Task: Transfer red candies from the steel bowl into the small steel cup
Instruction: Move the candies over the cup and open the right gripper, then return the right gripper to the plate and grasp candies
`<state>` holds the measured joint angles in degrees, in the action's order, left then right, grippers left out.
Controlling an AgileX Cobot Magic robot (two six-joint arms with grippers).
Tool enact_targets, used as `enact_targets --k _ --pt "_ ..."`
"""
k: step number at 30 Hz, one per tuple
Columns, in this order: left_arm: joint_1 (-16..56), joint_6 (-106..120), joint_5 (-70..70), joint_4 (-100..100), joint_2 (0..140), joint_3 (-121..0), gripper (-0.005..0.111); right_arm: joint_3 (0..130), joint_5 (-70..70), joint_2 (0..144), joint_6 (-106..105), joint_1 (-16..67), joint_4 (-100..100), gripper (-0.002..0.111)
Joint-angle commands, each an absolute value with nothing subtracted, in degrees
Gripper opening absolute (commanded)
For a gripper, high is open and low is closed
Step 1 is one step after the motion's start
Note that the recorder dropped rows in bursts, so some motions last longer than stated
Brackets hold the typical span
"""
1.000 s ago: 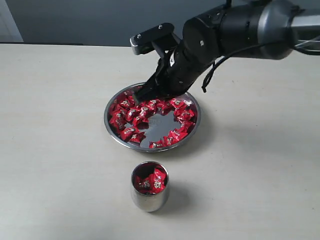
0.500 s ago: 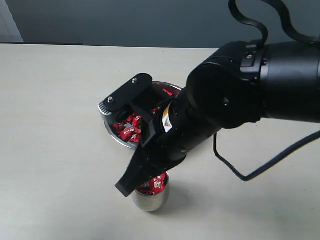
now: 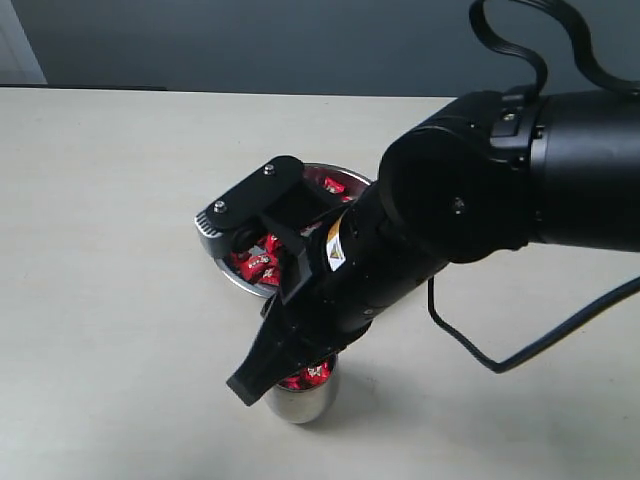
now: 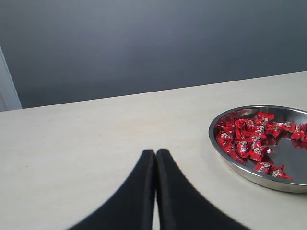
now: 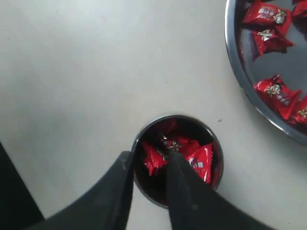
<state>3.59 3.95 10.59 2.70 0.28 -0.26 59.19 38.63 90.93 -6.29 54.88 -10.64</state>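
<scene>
Partially complete: shiny red wrapped candies [image 5: 201, 160] in small rounded steel cup [image 5: 177, 118], many left in wide steel bowl [image 4: 292, 160]; right gripper [image 5: 149, 159] jaws slightly parted, hold unclear.

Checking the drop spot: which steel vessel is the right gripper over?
The small steel cup, the narrow tumbler; the wide steel bowl lies apart.

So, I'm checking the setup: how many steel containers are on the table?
2. The steel bowl sits farther back, partly behind the right arm; the small steel cup stands nearer the camera, under the right gripper. The arm may hide more.
</scene>
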Motion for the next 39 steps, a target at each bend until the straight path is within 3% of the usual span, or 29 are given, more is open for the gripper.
enact_targets --k 1,6,10,23,39 --pt "3.6 3.9 10.2 2.7 0.0 0.0 0.002 58.9 37.7 90.5 -7.0 54.9 -10.3 0.031" --pt "3.6 3.9 10.2 2.7 0.0 0.0 0.002 58.9 27.8 90.5 -5.4 54.1 -3.6 0.031" --pt "3.6 3.9 10.2 2.7 0.0 0.0 0.002 60.3 18.8 94.5 -1.5 48.8 -3.1 0.031" --pt "3.6 3.9 10.3 2.7 0.0 0.0 0.002 71.1 31.4 109.9 -1.5 35.9 -2.9 0.031" --pt "3.6 3.9 10.3 2.7 0.0 0.0 0.002 71.1 35.6 114.0 -1.9 35.4 -3.1 0.031"
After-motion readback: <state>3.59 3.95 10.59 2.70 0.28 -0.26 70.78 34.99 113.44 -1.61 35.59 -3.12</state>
